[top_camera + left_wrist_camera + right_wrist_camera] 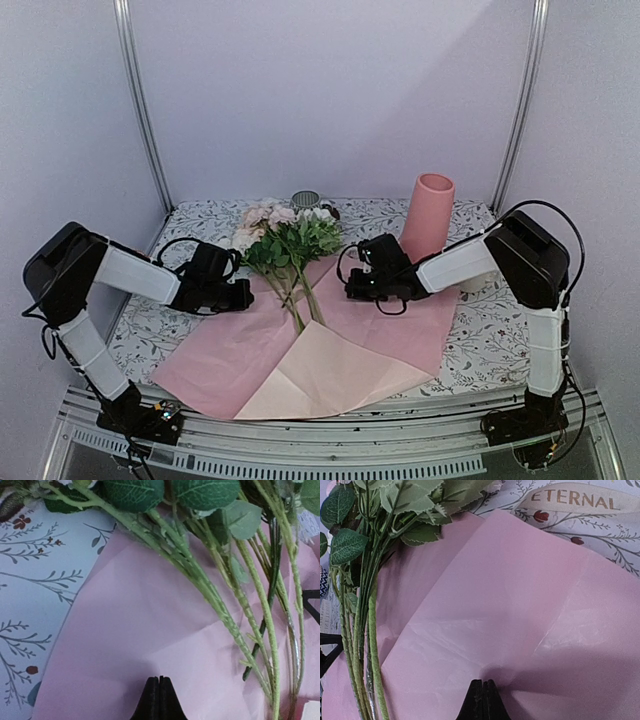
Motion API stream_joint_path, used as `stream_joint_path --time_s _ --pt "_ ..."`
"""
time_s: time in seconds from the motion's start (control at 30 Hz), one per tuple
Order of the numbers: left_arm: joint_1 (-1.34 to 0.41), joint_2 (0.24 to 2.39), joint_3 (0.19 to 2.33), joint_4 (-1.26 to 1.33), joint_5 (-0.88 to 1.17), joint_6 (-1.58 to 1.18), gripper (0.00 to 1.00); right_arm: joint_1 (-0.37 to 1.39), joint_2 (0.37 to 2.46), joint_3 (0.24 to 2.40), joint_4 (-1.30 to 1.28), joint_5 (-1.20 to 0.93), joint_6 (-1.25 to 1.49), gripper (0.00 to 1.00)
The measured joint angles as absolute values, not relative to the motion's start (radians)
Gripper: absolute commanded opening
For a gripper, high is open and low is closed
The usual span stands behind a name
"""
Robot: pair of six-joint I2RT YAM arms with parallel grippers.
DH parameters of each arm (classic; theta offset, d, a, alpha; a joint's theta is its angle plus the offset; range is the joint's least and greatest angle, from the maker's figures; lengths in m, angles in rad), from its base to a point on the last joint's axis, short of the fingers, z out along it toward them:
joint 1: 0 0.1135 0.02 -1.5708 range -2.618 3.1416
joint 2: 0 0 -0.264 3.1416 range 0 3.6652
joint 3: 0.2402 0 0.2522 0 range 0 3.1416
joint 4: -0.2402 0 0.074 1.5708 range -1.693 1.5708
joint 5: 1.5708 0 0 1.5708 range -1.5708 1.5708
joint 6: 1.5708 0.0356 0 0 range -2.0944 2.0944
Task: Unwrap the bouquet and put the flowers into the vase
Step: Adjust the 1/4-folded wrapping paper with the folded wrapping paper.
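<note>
Floral tablecloth (pixel 490 340) is covered by spread pink paper (pixel 230 360), with the flowers (pixel 285 245) laid bare for picking between left gripper (pixel 250 295) and right gripper (pixel 350 288), both closed and empty.

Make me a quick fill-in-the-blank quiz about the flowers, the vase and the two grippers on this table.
1. The flowers lie on unfolded pink ____.
2. The vase stands ____, with no flowers sticking out.
3. The ribbon is printed with the word ____.
4. The left gripper and the right gripper are both ____.
Missing words: paper; upright; ETERNAL; shut.
</note>
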State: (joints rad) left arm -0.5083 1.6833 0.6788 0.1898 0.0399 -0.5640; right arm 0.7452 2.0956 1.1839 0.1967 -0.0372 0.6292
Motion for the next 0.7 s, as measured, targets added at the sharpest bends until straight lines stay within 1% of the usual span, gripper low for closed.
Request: stream_joint_path --time_s 0.2,0.7 --pt "-0.484 1.757 0.720 0.211 0.032 -0.565 0.00 0.746 2.124 1.240 0.123 0.045 0.670 0.02" --pt "-0.418 1.854 0.797 0.282 0.044 -0.567 0.00 0.739 2.187 1.366 0.035 0.122 0.700 0.02"
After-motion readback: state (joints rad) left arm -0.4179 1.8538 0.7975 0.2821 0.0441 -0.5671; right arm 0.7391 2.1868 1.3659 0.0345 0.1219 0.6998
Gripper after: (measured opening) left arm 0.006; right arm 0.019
